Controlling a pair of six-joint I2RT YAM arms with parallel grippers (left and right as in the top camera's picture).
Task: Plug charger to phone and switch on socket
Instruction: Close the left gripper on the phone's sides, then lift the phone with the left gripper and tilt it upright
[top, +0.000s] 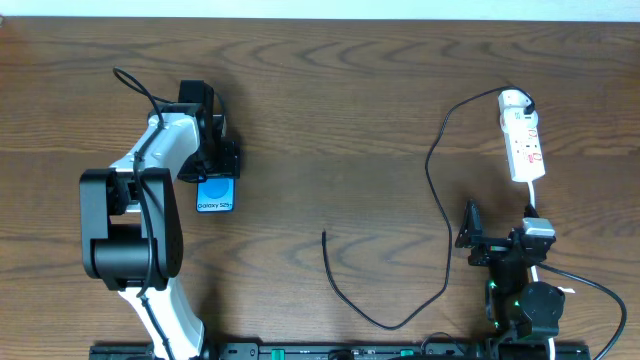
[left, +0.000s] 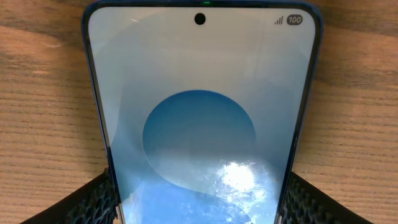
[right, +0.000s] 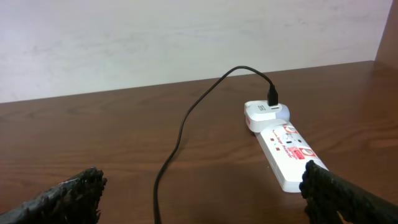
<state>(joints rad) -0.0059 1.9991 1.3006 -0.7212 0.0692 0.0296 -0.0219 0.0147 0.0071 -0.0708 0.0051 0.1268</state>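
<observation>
Evidently the phone-holding step is in hand: the left gripper (left: 198, 190) is clamped across the long edges of the phone (left: 199, 93), at the left of the table (top: 320, 120). The right gripper (right: 202, 177) has its jaws wide apart, holding nothing, just short of the power strip (right: 287, 152). The charger (top: 437, 190) is plugged into the strip's far end, and its connector tip (top: 324, 235) lies free between the arms, well apart from the phone. Next, I judge, the right gripper must pick up that tip, carry it to the phone's port, then press the strip's switch. Count: one phone, one charger, one power strip, two grippers
</observation>
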